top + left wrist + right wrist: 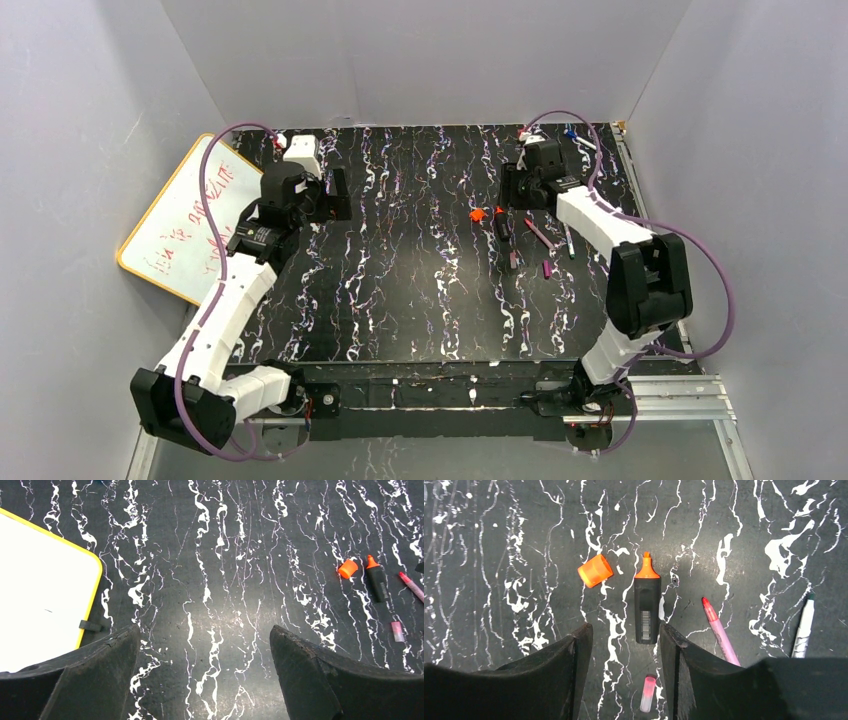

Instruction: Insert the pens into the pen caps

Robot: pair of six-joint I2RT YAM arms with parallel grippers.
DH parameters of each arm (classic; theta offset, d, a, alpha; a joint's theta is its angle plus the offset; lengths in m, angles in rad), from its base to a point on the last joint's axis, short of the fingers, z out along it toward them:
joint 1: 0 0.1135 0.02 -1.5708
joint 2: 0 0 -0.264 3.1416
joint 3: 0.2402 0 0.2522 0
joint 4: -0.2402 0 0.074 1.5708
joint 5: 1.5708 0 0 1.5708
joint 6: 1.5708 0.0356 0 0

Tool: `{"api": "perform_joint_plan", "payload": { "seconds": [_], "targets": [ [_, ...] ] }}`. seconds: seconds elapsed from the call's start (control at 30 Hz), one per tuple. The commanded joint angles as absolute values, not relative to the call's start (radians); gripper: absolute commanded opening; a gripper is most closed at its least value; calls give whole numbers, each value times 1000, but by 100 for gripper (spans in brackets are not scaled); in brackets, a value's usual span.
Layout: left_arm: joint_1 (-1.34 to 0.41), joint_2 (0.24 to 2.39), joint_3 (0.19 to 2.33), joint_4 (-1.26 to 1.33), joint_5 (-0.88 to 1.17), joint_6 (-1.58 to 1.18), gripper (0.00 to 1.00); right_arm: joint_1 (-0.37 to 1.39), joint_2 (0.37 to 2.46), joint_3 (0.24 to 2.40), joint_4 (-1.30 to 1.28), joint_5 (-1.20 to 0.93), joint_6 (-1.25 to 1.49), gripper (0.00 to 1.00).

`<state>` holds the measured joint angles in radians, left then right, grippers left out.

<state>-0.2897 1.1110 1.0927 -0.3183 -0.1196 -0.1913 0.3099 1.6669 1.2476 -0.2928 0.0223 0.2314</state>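
**Now: both grippers spread, marker uncapped beside its cap**

Hidden or cut off first. In the right wrist view the pink pen (720, 630) runs down behind the right finger (679, 675), so its rear end is unseen. The pale pen (802, 627) is cut off the same way by the gripper body. In the left wrist view the pink pen leaves the frame at the right edge, and the whiteboard (40, 590) is cropped at the left. From the top camera the right gripper's fingers blend into the dark mat (400, 300); their gap cannot be read there.

Right gripper (625, 628): fingers apart, nothing held. The butt of the marker (647, 605) lies between the fingertips, closer to the right one; contact cannot be judged. Its orange tip points away from the gripper, bare. The orange cap (595, 570) lies just left of the tip, apart from it. A pink cap (648, 694) lies on the mat between the fingers, behind the marker. A second cap (547, 268) sits near the pens in the top view.

Left gripper (204, 632): fingers wide apart, holding nothing, over bare mat.

Room: open mat spans the middle between the arms. All pens and caps cluster right of centre. The whiteboard lies at the mat's left edge, near the left arm.
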Motion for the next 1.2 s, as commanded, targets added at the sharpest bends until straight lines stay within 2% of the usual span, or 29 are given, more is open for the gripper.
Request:
{"api": "perform_joint_plan", "payload": {
  "seconds": [0.0,0.47,1.17],
  "targets": [
    [-284,1117,1100,-340,-141,-126,98,316,1734,1291,-233,44,217,60],
    [-285,1128,1106,-363,-159,-74,98,333,1855,1274,-182,76,209,62],
    [-285,1131,1156,-403,-155,-54,98,335,1973,1308,-149,122,210,55]
  ]
}}
